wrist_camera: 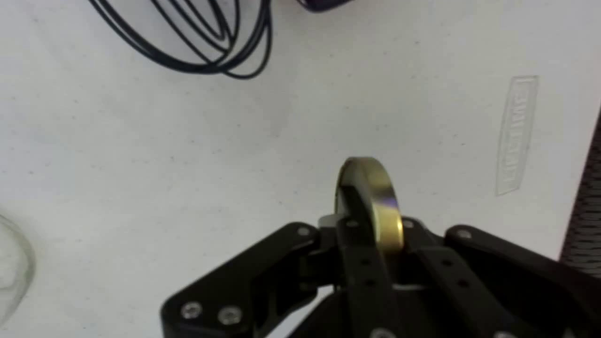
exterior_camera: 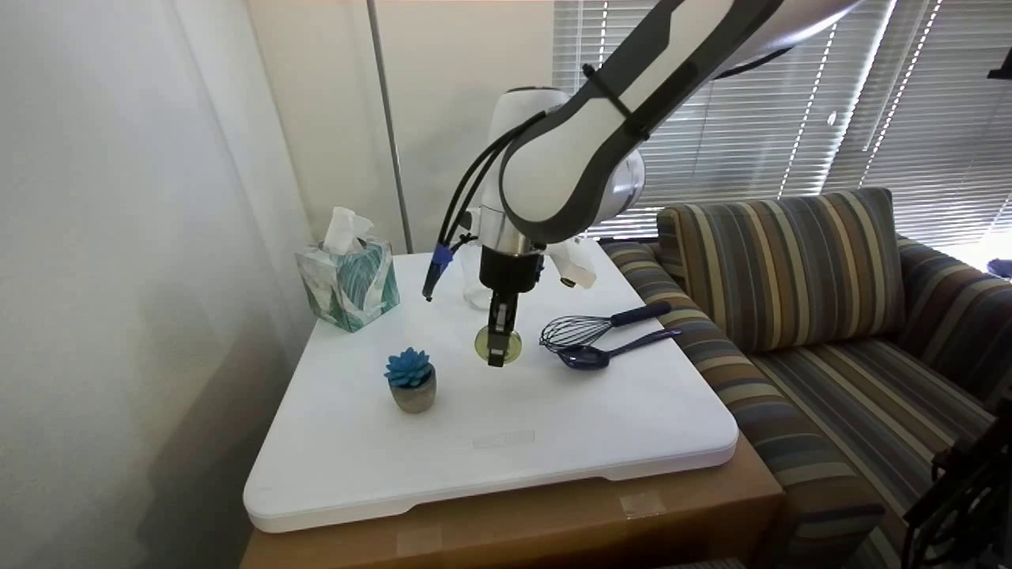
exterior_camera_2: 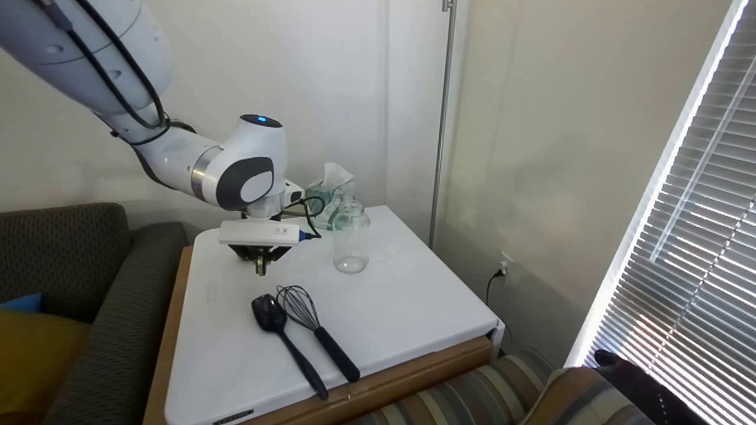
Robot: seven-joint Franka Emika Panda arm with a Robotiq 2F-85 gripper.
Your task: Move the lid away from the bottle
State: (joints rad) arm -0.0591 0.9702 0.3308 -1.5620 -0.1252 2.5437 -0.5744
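The lid is a round gold-coloured disc, in an exterior view (exterior_camera: pixel 515 346) with its face showing behind a finger, and edge-on in the wrist view (wrist_camera: pixel 389 225). My gripper (wrist_camera: pixel 368 234) is shut on the lid and holds it upright on edge. In an exterior view the gripper (exterior_camera_2: pixel 260 260) and the thin edge of the lid (exterior_camera_2: pixel 260 268) appear above the white table, to the left of the bottle. The bottle (exterior_camera_2: pixel 351 245) is a clear glass jar, upright and uncovered on the table. It is partly behind the gripper and arm in an exterior view (exterior_camera: pixel 474 292). Its edge shows in the wrist view (wrist_camera: pixel 21 267).
A whisk (exterior_camera_2: pixel 319 324) and a dark spoon (exterior_camera_2: pixel 289 342) lie on the white table (exterior_camera: pixel 379 466). A small pot with a blue plant (exterior_camera: pixel 413 383) stands near the gripper. A tissue box (exterior_camera: pixel 352 280) stands at the table's edge. A striped armchair (exterior_camera: pixel 759 379) adjoins the table.
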